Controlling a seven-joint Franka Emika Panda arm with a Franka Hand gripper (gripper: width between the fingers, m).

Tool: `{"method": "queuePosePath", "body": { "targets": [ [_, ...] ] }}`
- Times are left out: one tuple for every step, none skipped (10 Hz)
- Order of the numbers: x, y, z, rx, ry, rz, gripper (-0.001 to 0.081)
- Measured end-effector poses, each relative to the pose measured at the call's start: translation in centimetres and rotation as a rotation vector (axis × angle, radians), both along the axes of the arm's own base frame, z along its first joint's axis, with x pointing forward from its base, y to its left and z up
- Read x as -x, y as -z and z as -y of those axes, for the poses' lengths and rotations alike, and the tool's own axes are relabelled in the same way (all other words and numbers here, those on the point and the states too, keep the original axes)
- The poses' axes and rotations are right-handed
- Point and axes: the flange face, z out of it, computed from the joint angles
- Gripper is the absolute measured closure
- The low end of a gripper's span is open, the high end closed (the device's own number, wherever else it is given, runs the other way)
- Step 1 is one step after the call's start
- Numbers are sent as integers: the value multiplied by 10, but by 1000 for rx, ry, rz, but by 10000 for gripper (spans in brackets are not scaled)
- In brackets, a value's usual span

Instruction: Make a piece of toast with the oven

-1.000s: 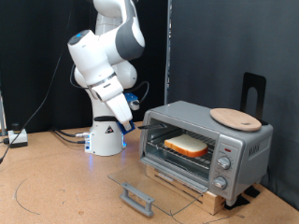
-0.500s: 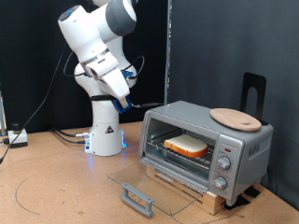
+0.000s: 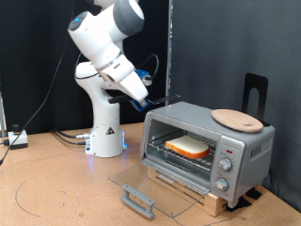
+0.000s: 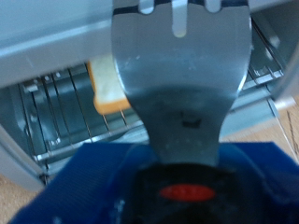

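The oven [image 3: 240, 151] stands on a wooden base at the exterior view's right, its glass door [image 3: 141, 184] dropped open and flat. The piece of toast [image 3: 188, 145] lies on the wire rack inside; it also shows in the wrist view [image 4: 107, 89] on the rack [image 4: 56, 112]. My gripper [image 3: 150, 96] hangs above and to the left of the oven's top corner. It is shut on a metal spatula [image 4: 182, 65] with a black handle [image 4: 182, 191], whose blade [image 3: 169, 96] points toward the oven. Blue finger pads [image 4: 84, 177] flank the handle.
A round tan wooden board [image 3: 236, 119] lies on the oven's top. Two knobs [image 3: 225, 168] sit on its right front. A black stand [image 3: 255, 94] rises behind the oven. Cables [image 3: 66, 137] and a small box [image 3: 16, 138] lie on the table at left.
The arm has risen and shifted slightly toward the exterior view's right, carrying the gripper and spatula to just above the oven's left corner. The toast and door have not moved.
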Motion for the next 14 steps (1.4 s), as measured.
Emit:
{"method": "queuePosePath", "body": {
  "targets": [
    [1, 2, -15, 1, -24, -6, 411],
    [3, 3, -30, 0, -40, -14, 411],
    [6, 3, -46, 1, -54, -20, 411],
    [10, 4, -60, 2, -65, -25, 411],
    [14, 4, -75, 2, -73, -31, 411],
    [19, 5, -89, 3, -82, -35, 411],
    [25, 5, -103, 5, -90, -38, 411],
    [32, 5, -116, 5, -96, -39, 411],
    [39, 6, -129, 7, -97, -44, 411],
    [47, 6, -142, 11, -95, -49, 411],
    [54, 8, -154, 26, -85, -56, 411],
    [62, 12, -167, 50, -64, -53, 411],
    [69, 18, -180, 80, -41, -47, 411],
    [75, 25, -195, 103, -24, -38, 411]
  ]
}}
